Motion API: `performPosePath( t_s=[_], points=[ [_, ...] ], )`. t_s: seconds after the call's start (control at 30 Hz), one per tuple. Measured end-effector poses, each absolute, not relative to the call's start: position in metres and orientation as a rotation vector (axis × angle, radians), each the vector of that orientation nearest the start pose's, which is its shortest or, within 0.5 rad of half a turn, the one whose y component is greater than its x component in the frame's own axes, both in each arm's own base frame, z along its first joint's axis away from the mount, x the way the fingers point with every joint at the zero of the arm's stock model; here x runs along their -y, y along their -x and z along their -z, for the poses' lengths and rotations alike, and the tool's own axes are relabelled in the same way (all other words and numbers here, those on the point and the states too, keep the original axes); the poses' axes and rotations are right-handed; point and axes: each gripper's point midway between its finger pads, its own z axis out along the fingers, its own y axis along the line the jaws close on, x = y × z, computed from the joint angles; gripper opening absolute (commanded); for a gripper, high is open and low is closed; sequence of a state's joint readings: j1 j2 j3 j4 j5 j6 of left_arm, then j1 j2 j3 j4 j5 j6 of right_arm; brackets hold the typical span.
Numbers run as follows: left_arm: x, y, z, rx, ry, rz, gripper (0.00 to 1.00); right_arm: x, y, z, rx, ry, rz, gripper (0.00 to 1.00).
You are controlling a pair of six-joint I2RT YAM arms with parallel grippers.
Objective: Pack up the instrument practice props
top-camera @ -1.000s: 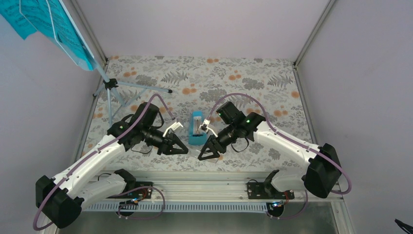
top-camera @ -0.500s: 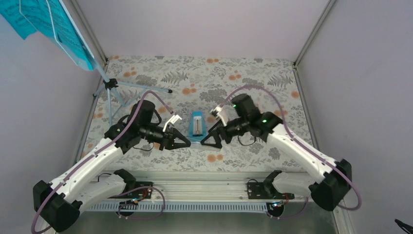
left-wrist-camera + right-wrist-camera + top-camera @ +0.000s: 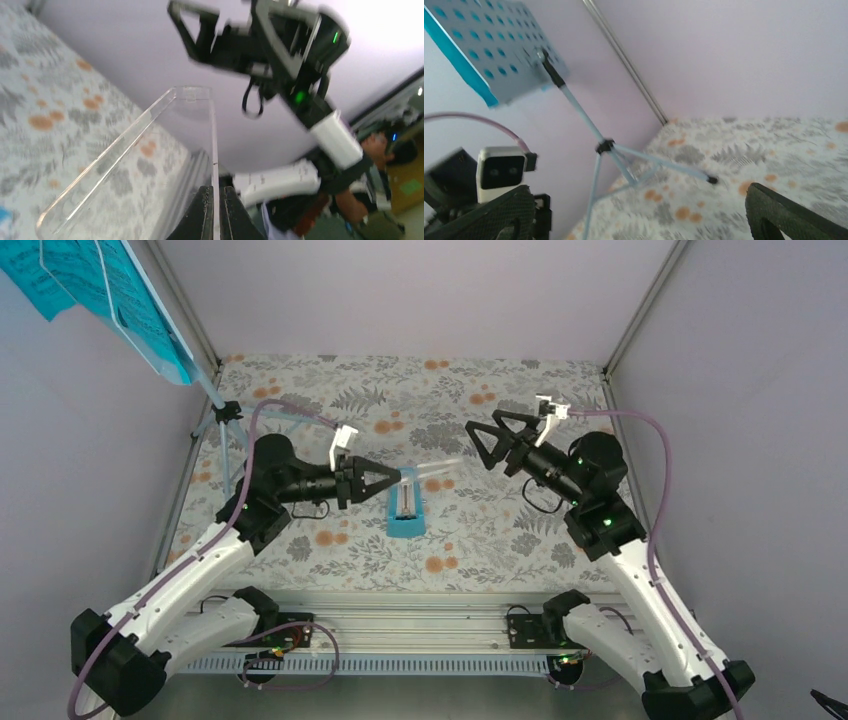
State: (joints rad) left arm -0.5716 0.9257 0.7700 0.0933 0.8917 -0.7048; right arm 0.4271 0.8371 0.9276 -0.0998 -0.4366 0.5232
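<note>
- Left gripper [image 3: 390, 477]: jaws pinched tight on the edge of a clear cover [image 3: 150, 160], held in the air above the table [image 3: 560, 390].
- Right gripper [image 3: 481, 447]: jaws spread wide, holding nothing, raised.
- Metronome [image 3: 405, 510]: lying on the table between the arms, just below the cover.
- Music stand [image 3: 226, 412]: upright in the far left corner, carrying sheet music [image 3: 100, 280].

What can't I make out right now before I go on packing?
Sheet-music pages: top view, cut off by the top-left corner; print too small.
Metronome: top view, face too small to read.
Music stand: right wrist view, desk cut off by the left edge.
Right arm: left wrist view, motion-blurred.
</note>
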Motion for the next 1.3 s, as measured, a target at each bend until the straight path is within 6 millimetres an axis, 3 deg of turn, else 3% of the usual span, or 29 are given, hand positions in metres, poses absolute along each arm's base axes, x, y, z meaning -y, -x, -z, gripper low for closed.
performPosePath(
  t_s=[0.13,0.27,0.53,0.8,0.87,0.97,1.07,1.3],
  points=[
    [0.270,-0.197,-0.369,-1.644,-0.526,1.660,0.02,-0.197,-0.259,-0.391,-1.567,0.194,-1.188,1.00],
    [0.266,-0.208,-0.394,-1.516,-0.431,1.701,0.02,-0.220,-0.256,-0.386,-1.520,0.221,-1.303,1.00],
    [0.262,-0.218,-0.395,-1.449,-0.328,1.757,0.02,-0.259,-0.232,-0.414,-1.348,0.317,-1.473,1.00],
    [0.255,-0.212,-0.409,-1.394,-0.320,1.748,0.02,-0.279,-0.248,-0.407,-1.340,0.259,-1.533,0.98],
    [0.254,-0.212,-0.410,-1.389,-0.322,1.748,0.02,-0.288,-0.248,-0.408,-1.340,0.268,-1.549,0.96],
    [0.254,-0.212,-0.410,-1.387,-0.322,1.747,0.02,-0.297,-0.246,-0.415,-1.325,0.281,-1.573,0.84],
    [0.253,-0.211,-0.411,-1.379,-0.319,1.745,0.02,-0.298,-0.244,-0.424,-1.293,0.277,-1.581,0.75],
    [0.251,-0.208,-0.415,-1.355,-0.320,1.749,0.02,-0.298,-0.244,-0.430,-1.254,0.259,-1.582,0.80]
  ],
)
